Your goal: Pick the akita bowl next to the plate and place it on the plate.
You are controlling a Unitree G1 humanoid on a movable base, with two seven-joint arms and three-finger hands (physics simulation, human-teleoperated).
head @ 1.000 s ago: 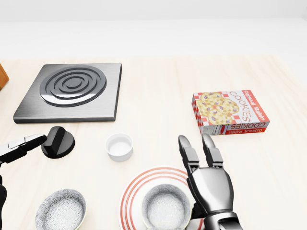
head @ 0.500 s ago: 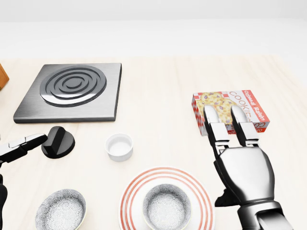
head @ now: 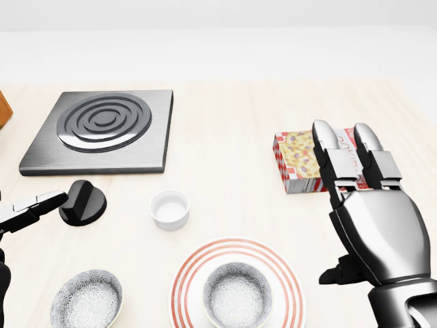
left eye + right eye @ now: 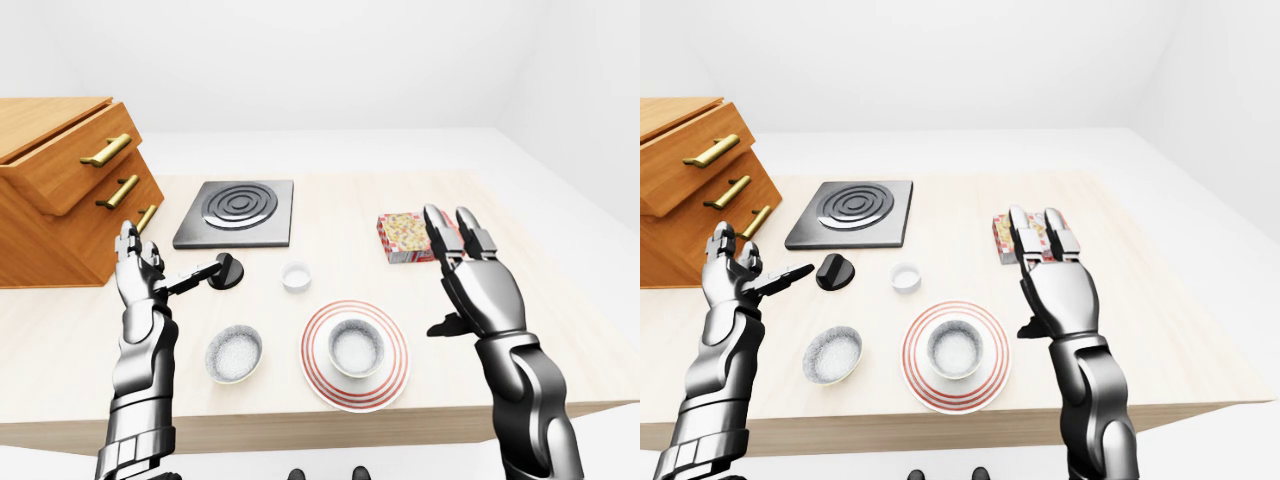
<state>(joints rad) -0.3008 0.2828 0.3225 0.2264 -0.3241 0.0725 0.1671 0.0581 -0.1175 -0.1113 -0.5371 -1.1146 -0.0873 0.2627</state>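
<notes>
Speckled grey, the akita bowl (image 3: 237, 295) sits upright in the middle of the red-ringed plate (image 3: 186, 279), at the bottom of the head view; a second speckled bowl (image 3: 87, 298) rests on the pale wooden table (image 3: 225, 137) at the plate's nine o'clock, apart from it; a small white ramekin (image 3: 169, 208) stands at eleven o'clock, with a black knob (image 3: 83, 202) beyond it at ten. The right hand (image 3: 379, 232) hovers at the plate's three o'clock, fingers straight and spread wide, holding nothing, partly covering the cookie box (image 3: 300, 164); the left hand (image 4: 137, 275) is raised, also wide and empty, one finger reaching towards the knob. At the plate's eleven o'clock, well apart, lies the grey burner plate (image 3: 102, 130).
</notes>
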